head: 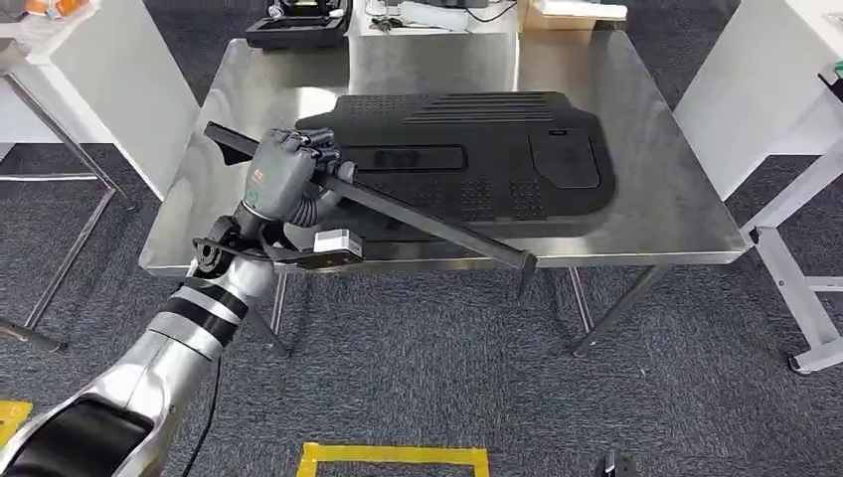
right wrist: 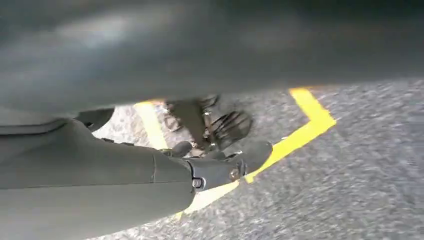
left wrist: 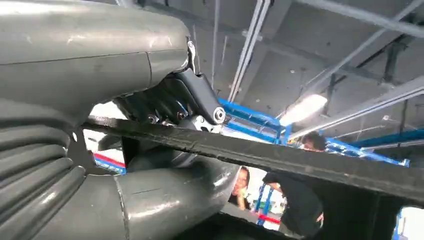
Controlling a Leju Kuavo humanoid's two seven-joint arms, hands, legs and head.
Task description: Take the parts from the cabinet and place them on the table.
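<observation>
A long black strip [head: 437, 224] lies slanted across the near part of the steel table [head: 666, 214]. Its lower end juts past the table's front edge. My left hand [head: 283, 174] grips the strip near its upper end, above the table's near left area. In the left wrist view the strip [left wrist: 280, 157] runs between the thumb and the dark fingers [left wrist: 170, 102]. A large black moulded panel [head: 477, 149] lies flat on the table, partly under the strip. My right hand [right wrist: 220, 145] hangs over grey carpet with nothing in it, its fingers loosely apart.
White tables stand at the left [head: 99, 79] and the right [head: 756, 89]. A black tray [head: 298, 30] sits past the table's far edge. Yellow tape [head: 393, 457] marks the carpet in front. People [left wrist: 300, 200] stand in the background of the left wrist view.
</observation>
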